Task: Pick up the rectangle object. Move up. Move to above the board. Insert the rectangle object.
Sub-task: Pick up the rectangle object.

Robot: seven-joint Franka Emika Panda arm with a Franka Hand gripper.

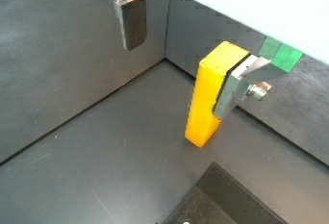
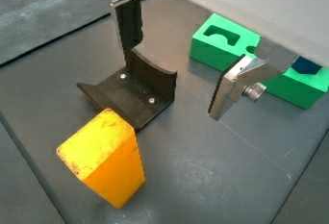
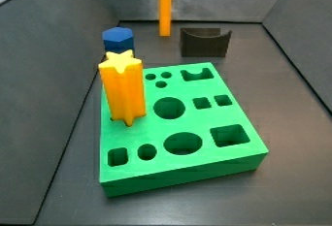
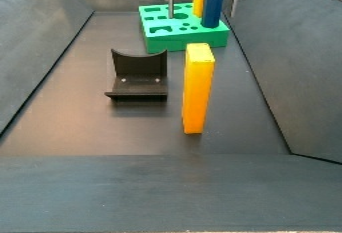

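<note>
One orange rectangle object (image 4: 198,87) stands upright on the floor, beside one fixture (image 4: 136,74) and one green board (image 3: 176,123); the gripper (image 1: 193,55) hangs released above.

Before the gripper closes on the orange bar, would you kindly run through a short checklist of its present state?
1. Rectangle object upright on the floor: ok.
2. Gripper open: ok; the fingers stand apart in both wrist views.
3. Bar between the jaws: cannot tell; in a wrist view it sits close by one finger, off centre.
4. Fixture clear of the bar: ok, they stand apart.
5. Board holes partly free: ok, though the star-topped post and blue hexagonal block occupy two.
</note>
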